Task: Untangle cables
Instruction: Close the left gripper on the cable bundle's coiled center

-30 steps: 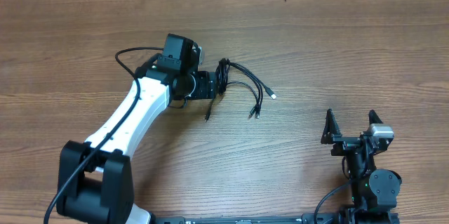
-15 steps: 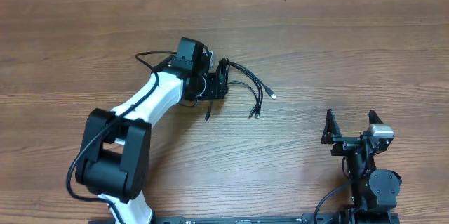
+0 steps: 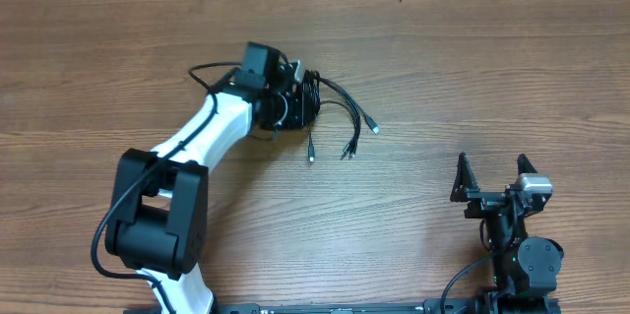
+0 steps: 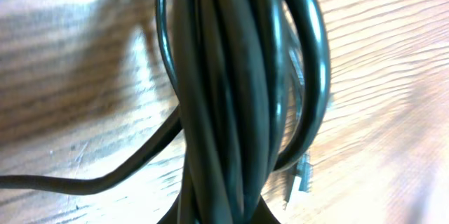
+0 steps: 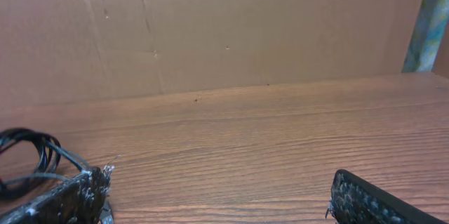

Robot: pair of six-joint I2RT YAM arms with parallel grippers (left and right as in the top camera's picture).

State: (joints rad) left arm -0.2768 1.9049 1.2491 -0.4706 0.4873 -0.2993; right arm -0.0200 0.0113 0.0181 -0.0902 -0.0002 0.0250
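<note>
The cables (image 3: 325, 107) are thin black cords bunched in a coil at mid-table, with plug ends (image 3: 374, 129) fanning out to the right and toward the front. My left gripper (image 3: 303, 103) is shut on the coiled part. In the left wrist view the bundle of cords (image 4: 238, 97) runs upright through the closed jaws of my left gripper (image 4: 224, 213), and one silvery plug (image 4: 300, 178) hangs beside it. My right gripper (image 3: 492, 181) stands open near the front right, far from the cables. Its fingers (image 5: 70, 199) hold nothing, and the cables (image 5: 31, 150) show at the far left.
The left arm's own thicker black cable (image 3: 212, 73) loops beside its wrist. A brown cardboard wall (image 5: 210, 27) rises behind the wooden table (image 3: 472, 58).
My left gripper has gone from open to shut on the coiled cables. The wrist swung toward the far side, and the bundle and its plug ends shifted slightly with it. The right arm stayed still.
</note>
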